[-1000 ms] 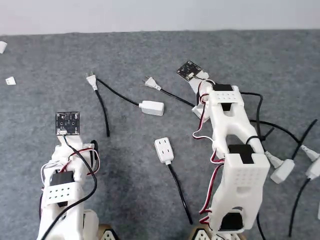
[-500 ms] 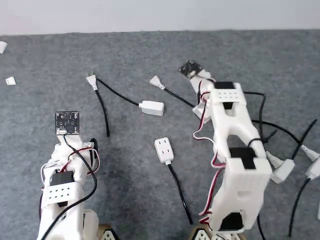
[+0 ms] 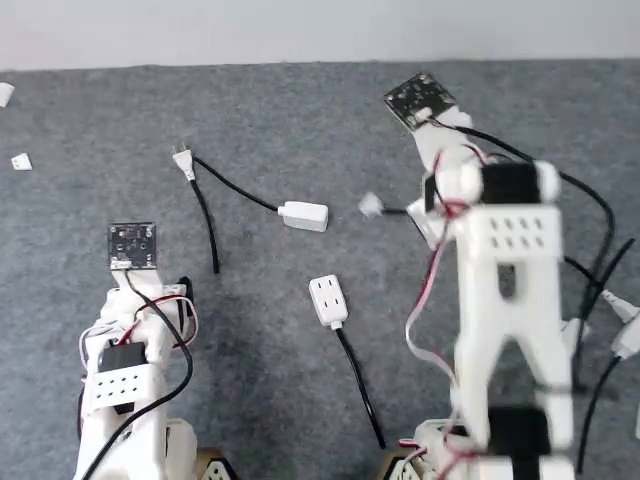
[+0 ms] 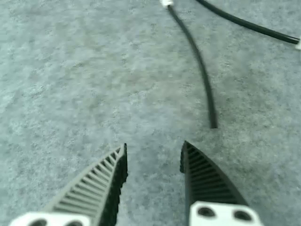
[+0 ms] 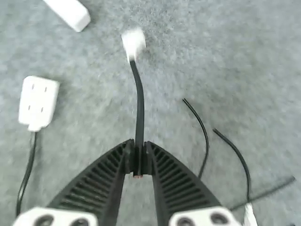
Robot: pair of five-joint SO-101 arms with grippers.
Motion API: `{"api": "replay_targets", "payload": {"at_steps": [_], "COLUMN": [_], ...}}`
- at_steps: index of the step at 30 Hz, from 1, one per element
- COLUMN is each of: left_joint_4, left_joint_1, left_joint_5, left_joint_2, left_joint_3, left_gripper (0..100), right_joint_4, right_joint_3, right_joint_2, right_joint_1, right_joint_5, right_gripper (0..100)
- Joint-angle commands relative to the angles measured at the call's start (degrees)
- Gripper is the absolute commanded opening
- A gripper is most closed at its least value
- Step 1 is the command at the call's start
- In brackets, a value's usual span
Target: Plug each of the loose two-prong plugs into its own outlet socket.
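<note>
My right gripper [image 5: 137, 157] is shut on a black cord whose white two-prong plug [image 5: 133, 43] hangs off the carpet; the high view shows this plug [image 3: 370, 206] beside the raised right arm. A white triple outlet socket [image 3: 328, 298] lies mid-table, also seen as the socket [image 5: 38, 102] in the right wrist view. A second plug [image 3: 183, 160] lies at the far left, its cord running to a cut end near my left gripper. My left gripper [image 4: 154, 147] is open over bare carpet, near the cut end of a black cord [image 4: 212, 123].
White connectors and black cords [image 3: 612, 330] lie at the right edge. Loose black wire ends [image 5: 202, 127] lie on the carpet near the held cord. Small white scraps [image 3: 20, 161] sit at the far left. The grey carpet [image 3: 260, 110] ends at a white wall.
The right arm has risen and swung back, lifting the plug off the carpet and drawing it toward the right. The left arm has not moved.
</note>
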Motion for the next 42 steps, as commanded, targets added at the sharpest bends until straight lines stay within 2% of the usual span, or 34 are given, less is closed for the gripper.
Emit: {"api": "replay_targets", "payload": {"at_steps": [1,4,8,17,26,28,31,33,38,42], "left_joint_4": [-1.23,-1.14,0.97,1.05,0.88,0.88,0.88,0.88,0.79,-0.53], "left_joint_1": [-0.88,-0.97,-0.79,-0.97,-0.97,-0.97,-0.97,-0.97,-0.79,-0.79], "left_joint_5": [-0.35,-0.35,-0.35,-0.35,-0.44,-0.44,-0.44,-0.44,-0.44,-0.44], "left_joint_2": [-0.70,-0.70,-1.14,-1.14,-1.14,-1.14,-1.14,-1.14,-1.14,-0.79], "left_joint_3": [-1.98,-1.98,-2.07,-2.15,-2.15,-2.15,-2.24,-2.24,-2.24,-2.24], "left_gripper": [17,17,17,17,17,18,18,18,18,18], "right_joint_4": [6.99,12.26,9.63,-19.38,-37.76,-38.99,-40.48,-41.36,-40.57,-34.68], "right_joint_3": [-2.29,-1.58,5.19,24.35,25.76,25.76,25.76,25.76,24.18,21.80], "right_joint_2": [-10.86,-13.32,-12.26,-1.71,8.22,9.63,11.03,11.03,11.03,9.98], "right_joint_1": [-1.27,-2.51,-1.89,-3.56,-3.91,-3.74,-3.65,-3.56,-3.65,-3.91], "right_joint_5": [0.00,-0.62,-2.20,-4.04,-6.77,-6.68,-6.86,-6.95,-6.86,-7.03], "right_gripper": [0.8,0.8,0.8,0.9,2.0,8.3,25.8,34.0,34.0,31.7]}}
